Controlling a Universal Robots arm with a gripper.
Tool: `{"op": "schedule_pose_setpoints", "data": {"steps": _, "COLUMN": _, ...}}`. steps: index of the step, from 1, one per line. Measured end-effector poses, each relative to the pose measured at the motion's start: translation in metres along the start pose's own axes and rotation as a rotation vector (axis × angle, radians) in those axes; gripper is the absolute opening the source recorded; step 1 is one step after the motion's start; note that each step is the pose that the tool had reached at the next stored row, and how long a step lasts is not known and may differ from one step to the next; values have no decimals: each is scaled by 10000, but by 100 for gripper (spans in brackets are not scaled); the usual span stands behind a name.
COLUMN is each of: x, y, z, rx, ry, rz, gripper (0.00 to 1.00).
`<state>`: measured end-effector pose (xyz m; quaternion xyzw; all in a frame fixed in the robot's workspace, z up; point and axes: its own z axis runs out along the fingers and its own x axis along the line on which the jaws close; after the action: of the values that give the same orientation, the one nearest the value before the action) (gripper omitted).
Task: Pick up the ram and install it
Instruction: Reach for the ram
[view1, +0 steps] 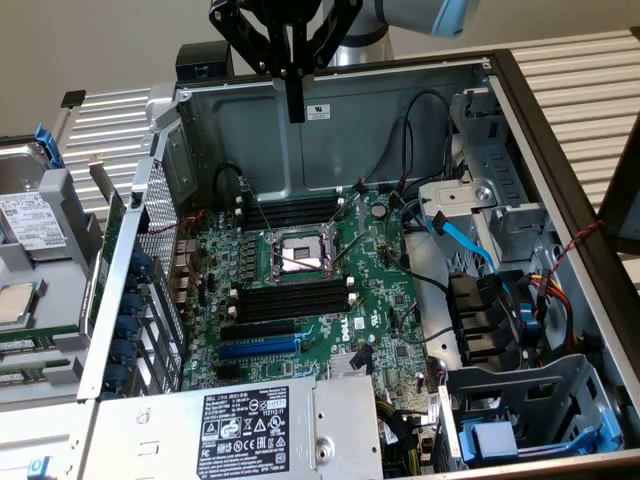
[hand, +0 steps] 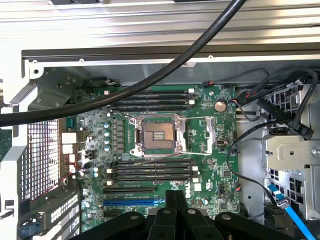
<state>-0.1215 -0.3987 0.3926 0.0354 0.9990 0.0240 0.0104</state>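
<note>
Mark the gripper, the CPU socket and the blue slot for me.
gripper (view1: 295, 115): exterior view, at its closed fingertips.
CPU socket (hand: 157, 135): wrist view, centre of the socket.
blue slot (hand: 134, 202): wrist view, middle of its length.

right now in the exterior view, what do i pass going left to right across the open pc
labelled drive → perforated case wall → cpu socket → blue cable → slatted panel beyond the case's right wall
</note>
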Motion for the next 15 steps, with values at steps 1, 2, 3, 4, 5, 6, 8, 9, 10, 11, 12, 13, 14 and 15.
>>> {"op": "schedule_pose_setpoints", "data": {"steps": 1, "x": 8, "y": -1, "z": -1, "rx": 1, "ry": 1, "rz": 1, "gripper": 11}}
{"op": "schedule_pose_setpoints", "data": {"steps": 2, "x": 20, "y": -2, "z": -1, "rx": 1, "ry": 1, "rz": 0, "gripper": 11}}
{"op": "schedule_pose_setpoints", "data": {"steps": 3, "x": 35, "y": -4, "z": -2, "rx": 2, "ry": 2, "rz": 0, "gripper": 11}}
{"op": "schedule_pose_setpoints", "data": {"steps": 4, "x": 57, "y": -7, "z": -2, "rx": 2, "ry": 1, "rz": 0, "gripper": 11}}
{"op": "schedule_pose_setpoints", "data": {"steps": 5, "x": 86, "y": -11, "z": -3, "rx": 0, "ry": 1, "rz": 0, "gripper": 11}}
{"op": "schedule_pose_setpoints", "data": {"steps": 6, "x": 122, "y": -16, "z": -4, "rx": 1, "ry": 1, "rz": 1, "gripper": 11}}
{"op": "schedule_pose_setpoints", "data": {"steps": 8, "x": 203, "y": -29, "z": -5, "rx": 0, "ry": 1, "rz": 1, "gripper": 11}}
{"op": "schedule_pose_setpoints", "data": {"steps": 9, "x": 248, "y": -36, "z": -7, "rx": 0, "ry": 0, "rz": 0, "gripper": 11}}
{"op": "schedule_pose_setpoints", "data": {"steps": 10, "x": 293, "y": -42, "z": -8, "rx": 0, "ry": 1, "rz": 0, "gripper": 11}}
{"op": "schedule_pose_setpoints", "data": {"steps": 11, "x": 338, "y": -50, "z": -9, "rx": 0, "ry": 1, "rz": 1, "gripper": 11}}
{"op": "schedule_pose_setpoints", "data": {"steps": 12, "x": 382, "y": -59, "z": -10, "rx": 1, "ry": 1, "rz": 0, "gripper": 11}}
{"op": "schedule_pose_setpoints", "data": {"steps": 13, "x": 429, "y": -68, "z": -12, "rx": 1, "ry": 1, "rz": -1, "gripper": 11}}
{"op": "schedule_pose_setpoints", "data": {"steps": 14, "x": 474, "y": -77, "z": -13, "rx": 1, "ry": 1, "rz": 1, "gripper": 11}}
{"op": "schedule_pose_setpoints", "data": {"steps": 15, "x": 518, "y": -85, "z": -14, "rx": 1, "ry": 1, "rz": 1, "gripper": 11}}
